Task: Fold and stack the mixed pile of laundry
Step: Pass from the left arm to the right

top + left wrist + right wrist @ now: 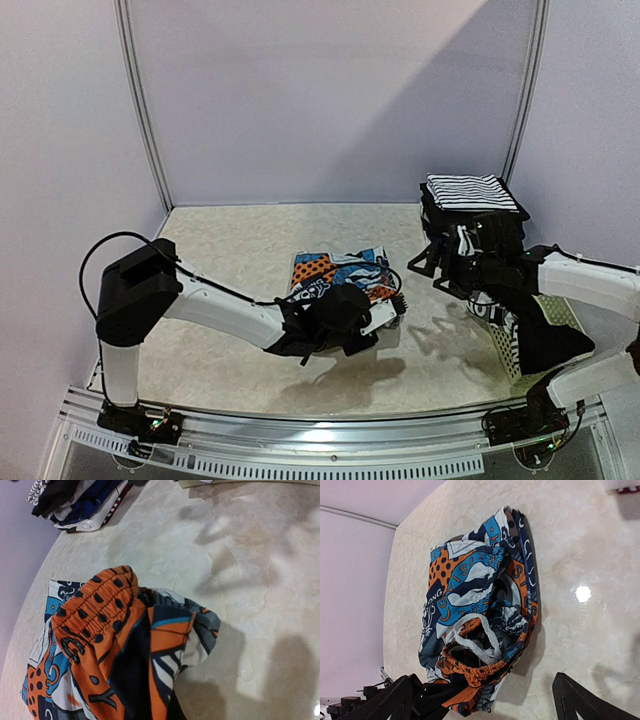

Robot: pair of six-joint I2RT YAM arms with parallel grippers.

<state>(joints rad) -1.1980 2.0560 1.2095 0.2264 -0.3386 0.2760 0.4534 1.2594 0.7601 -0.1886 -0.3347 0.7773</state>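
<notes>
A printed garment (335,272) in orange, blue, white and black lies bunched at the middle of the table. My left gripper (383,318) is at its near right edge, shut on a fold of it. In the left wrist view the printed garment (115,650) covers the fingers. My right gripper (432,264) hangs open to the right of the garment, apart from it. Its two dark fingers (572,697) frame the printed garment (480,605) in the right wrist view. A white garment with thin black stripes (472,192) tops a stack of cloth at the back right.
A white lattice basket (535,345) stands at the right, under the right arm. The stack of dark and striped clothes (75,502) sits at its far end. Metal frame posts and pale walls close the back of the table (230,240).
</notes>
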